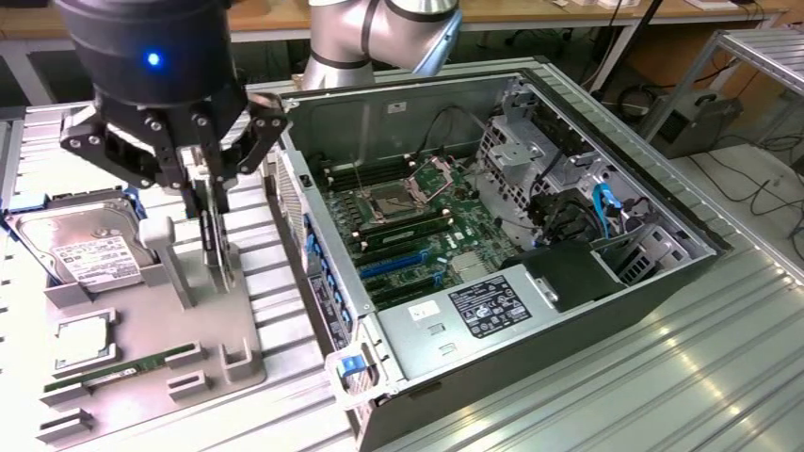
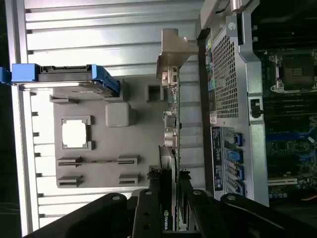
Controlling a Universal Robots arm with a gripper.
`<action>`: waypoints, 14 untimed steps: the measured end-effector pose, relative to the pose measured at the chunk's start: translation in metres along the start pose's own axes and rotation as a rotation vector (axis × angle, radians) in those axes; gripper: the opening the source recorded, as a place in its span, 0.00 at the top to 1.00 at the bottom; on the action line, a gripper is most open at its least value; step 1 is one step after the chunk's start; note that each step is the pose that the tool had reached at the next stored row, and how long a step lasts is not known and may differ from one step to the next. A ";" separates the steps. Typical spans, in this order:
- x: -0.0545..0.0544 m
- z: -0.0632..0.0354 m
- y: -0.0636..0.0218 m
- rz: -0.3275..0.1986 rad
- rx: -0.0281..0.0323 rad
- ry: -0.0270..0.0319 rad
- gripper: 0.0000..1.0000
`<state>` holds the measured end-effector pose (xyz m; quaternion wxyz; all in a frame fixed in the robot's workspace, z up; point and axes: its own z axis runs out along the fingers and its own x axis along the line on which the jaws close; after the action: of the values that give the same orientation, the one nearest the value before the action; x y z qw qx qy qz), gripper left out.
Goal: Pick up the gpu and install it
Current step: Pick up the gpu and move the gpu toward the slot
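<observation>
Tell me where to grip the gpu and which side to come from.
I already hold the gpu by its upper long edge, coming straight down from above: it hangs on edge clear of the grey tray, with its thin flat faces exposed on either side.

Hand [image 2: 169, 182] clamped on the gpu [image 2: 171, 124], seen edge-on, one black finger [image 2: 153, 191] against each face, green logo between the linkages. Silvery bracket [image 2: 173, 47] at the card's far end, over the ribbed metal tabletop [image 2: 99, 29]. To one side of the card, grey fixture tray [image 2: 133, 141] carrying a hard drive [image 2: 64, 82] in blue rails, a square chip [image 2: 75, 133] in its frame and a slim memory stick [image 2: 96, 161] between slotted posts. To the other side, open computer case [image 2: 225, 74]: perforated rear panel, blue slots [image 2: 233, 158], motherboard [image 2: 292, 134] inside.
</observation>
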<state>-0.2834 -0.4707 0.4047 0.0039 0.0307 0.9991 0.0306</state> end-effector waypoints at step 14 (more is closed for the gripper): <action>-0.062 -0.0674 -0.0100 0.001 -0.0041 0.0191 0.74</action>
<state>-0.2230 -0.4886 0.4717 -0.0056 0.0309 0.9990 0.0329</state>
